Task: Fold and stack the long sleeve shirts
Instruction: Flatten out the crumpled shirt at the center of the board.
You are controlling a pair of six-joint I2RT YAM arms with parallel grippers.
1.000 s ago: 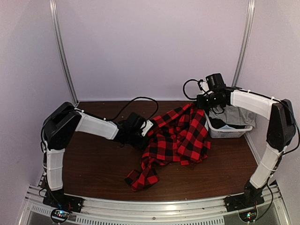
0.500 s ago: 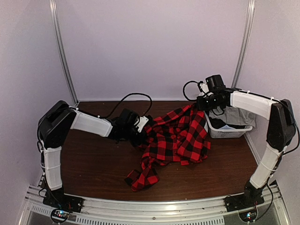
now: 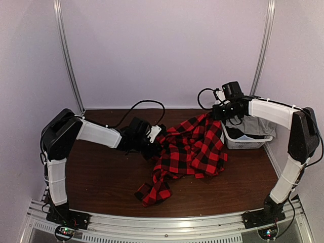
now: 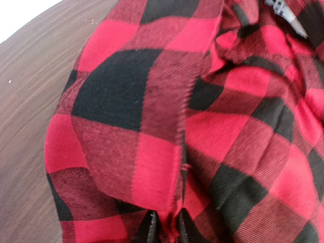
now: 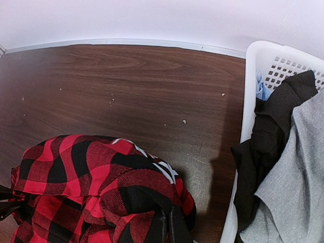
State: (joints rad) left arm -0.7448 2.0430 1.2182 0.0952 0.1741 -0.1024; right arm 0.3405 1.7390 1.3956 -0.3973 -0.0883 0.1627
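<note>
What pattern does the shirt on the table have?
The shirt has a red-and-black buffalo check; it shows best in the left wrist view.

Lab robot booth: white walls [image 3: 162, 45], aluminium frame [image 3: 66, 50].

Left pincer [image 4: 166, 230]: part open; right pincer [image 5: 168, 224]: clamped.

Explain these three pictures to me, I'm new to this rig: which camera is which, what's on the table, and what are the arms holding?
Two robot arms stand at the table's near edge. One picture looks down from above and behind them. The other two come from a camera on each wrist, looking past its own fingers. On the table lie a red-and-black checked shirt and, at the right, a white mesh basket holding grey and black clothes. The left gripper is part open at the shirt's left edge. The right gripper pinches its far end beside the basket.
</note>
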